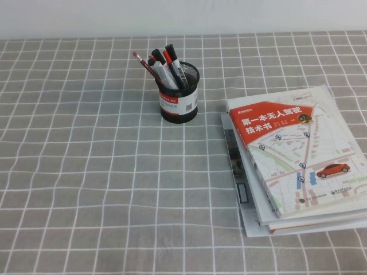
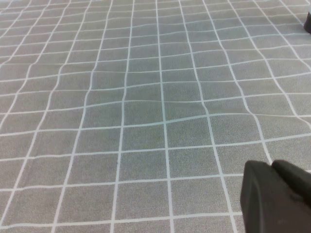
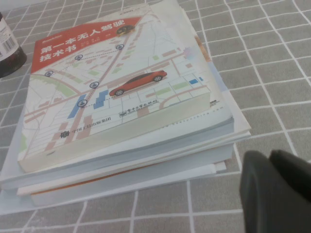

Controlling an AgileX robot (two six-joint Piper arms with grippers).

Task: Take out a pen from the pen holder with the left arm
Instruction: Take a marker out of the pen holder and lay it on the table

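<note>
So the whole thing hinges on how the pens (image 1: 166, 64) sit in the pen holder (image 1: 179, 94). They stand close to upright, fanned out and leaning toward the far left of the desk (image 1: 86, 189), caps up. A grab from above, along that lean, looks like the sensible way in.

The holder is on the far half of the desk, a bit left of the middle, with a stack of books (image 1: 292, 154) off to its right and not touching it. That puts it more on the left arm's side, I'd say, though neither arm shows from the raised camera.

The left pincer (image 2: 275, 191) is fully closed with nothing in it, hanging low over bare checked cloth (image 2: 146, 111). The holder lies well apart from it, further out across the desk. There's a dark sliver (image 2: 307, 22) at the far edge of the left wrist shot that may be the holder, but I can't say for sure. It'll need to open up before it can take a pen.

The right pincer (image 3: 276, 191) is parked just beside the near end of the books. It's closed, too.
</note>
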